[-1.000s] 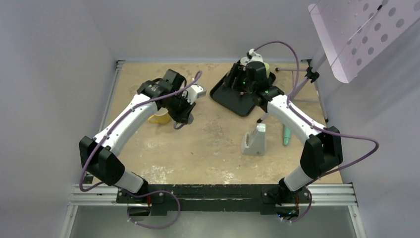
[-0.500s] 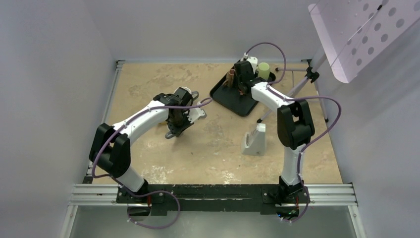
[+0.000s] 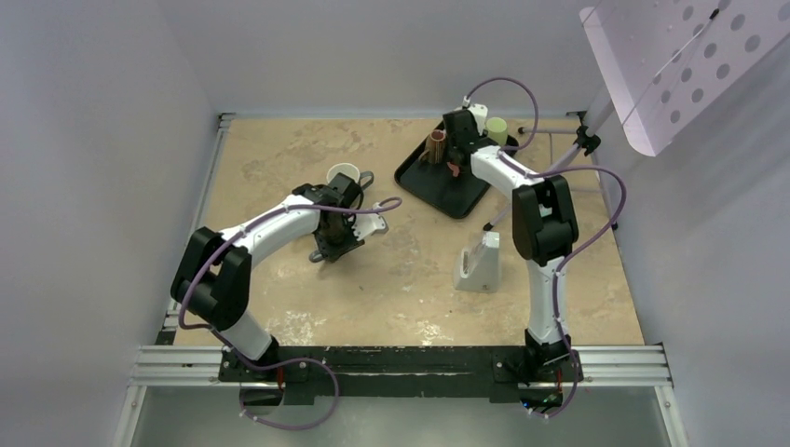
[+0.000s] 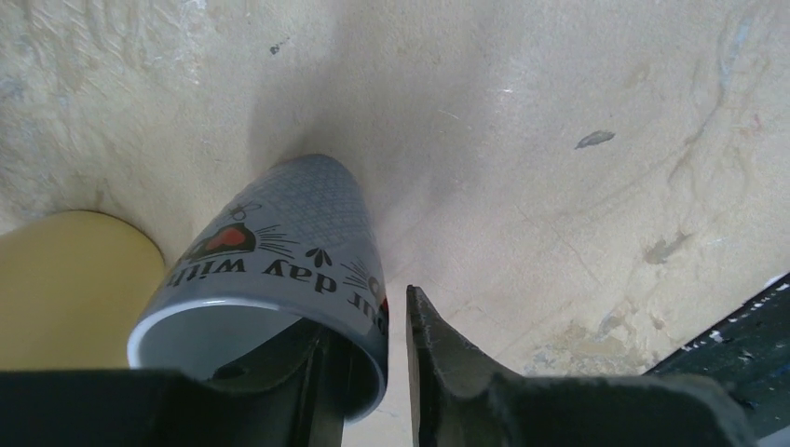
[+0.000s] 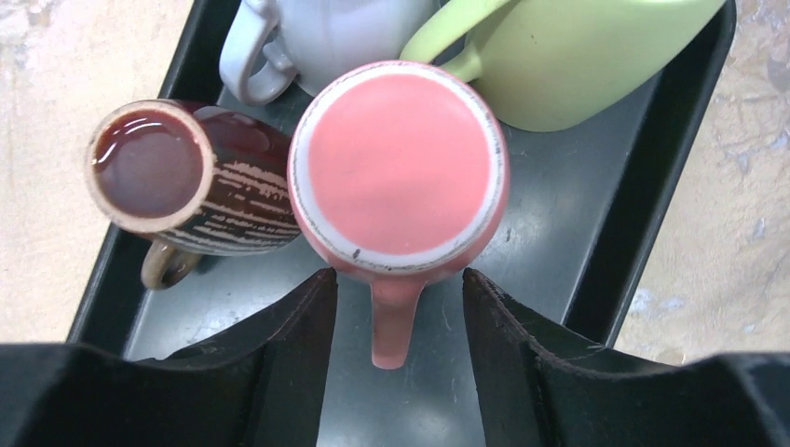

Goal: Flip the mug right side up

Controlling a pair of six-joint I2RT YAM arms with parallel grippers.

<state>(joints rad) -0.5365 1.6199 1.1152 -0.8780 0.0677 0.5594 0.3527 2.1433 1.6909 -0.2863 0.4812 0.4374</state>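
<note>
**Q:** What is shown across the top view?

**A:** A beige table (image 3: 410, 279) is seen from above. A black tray (image 3: 445, 197) is set on it, above and right of centre.

**Q:** Where is the mug that is being handled?

**A:** The grey mug (image 4: 279, 251) is stood on the table left of centre, mouth up, just beside a yellow mug (image 4: 65, 289). Its rim is straddled by the left gripper (image 4: 366, 321). One finger is placed inside and the other outside, slightly apart. A sliver of table can be seen between the outer finger and the wall.

**Q:** And on the tray?

**A:** A pink mug (image 5: 399, 163) is stood upside down there. A brown mug (image 5: 177, 182) is seen at its left, with a white mug (image 5: 317, 37) and a green mug (image 5: 568, 56) above it in the wrist frame. The right gripper (image 5: 391, 279) is spread apart, with the pink handle lying untouched between its fingers.
</note>
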